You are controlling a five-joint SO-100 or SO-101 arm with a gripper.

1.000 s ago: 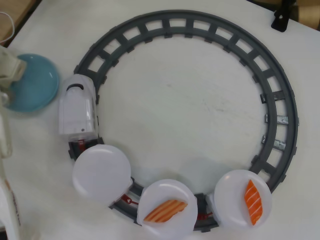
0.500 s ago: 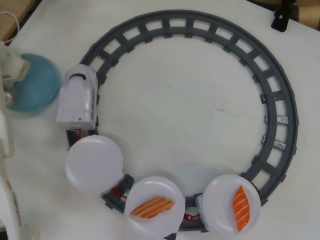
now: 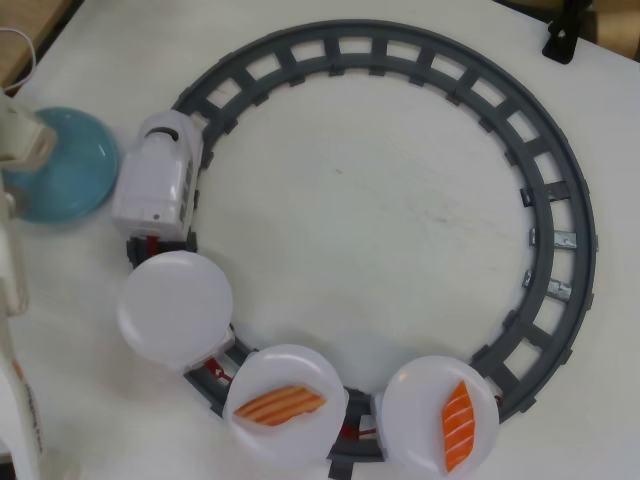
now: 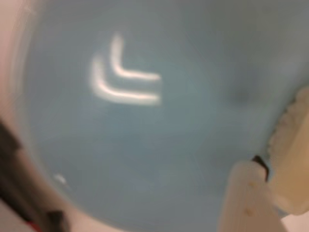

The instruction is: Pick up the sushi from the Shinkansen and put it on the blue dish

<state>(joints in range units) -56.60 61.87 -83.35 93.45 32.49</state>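
Gripper (image 4: 263, 166) — cream-coloured, seen close and blurred at the lower right of the wrist view, directly above the blue dish (image 4: 145, 145). One pale finger (image 4: 246, 203) rises from the bottom edge; a second pale, rough-edged shape sits just right of it, with only a thin dark gap between them. Whether that second shape is the other finger or another piece of sushi cannot be told, so the gripper's opening and its load stay uncertain.

Arm (image 3: 15, 150) — cream-white, at the far left edge of the overhead view, overlapping the left rim of the blue dish (image 3: 75, 165).

Blue dish — round, glossy, light blue, on the white table (image 3: 360, 220) at the left, just beside the nose end of the Shinkansen (image 3: 157, 182). In the wrist view it fills nearly the whole frame, with two curved light reflections on its surface.

Sushi — two pieces clearly visible in the overhead view, on the second and third plates.

Shinkansen — white, on the left bend of the track (image 3: 560, 200), a grey circular loop. Three cars with round white plates trail behind it along the near-left curve.

First plate (image 3: 175, 308) — bare, directly behind the engine.

Second plate (image 3: 285, 402) — carries an orange-and-pale striped piece (image 3: 280, 405).

Third plate (image 3: 440, 415) — carries an orange piece (image 3: 458, 425) with thin pale stripes, lying upright in the view.

Black object (image 3: 560, 40) — at the far right table edge, outside the loop.
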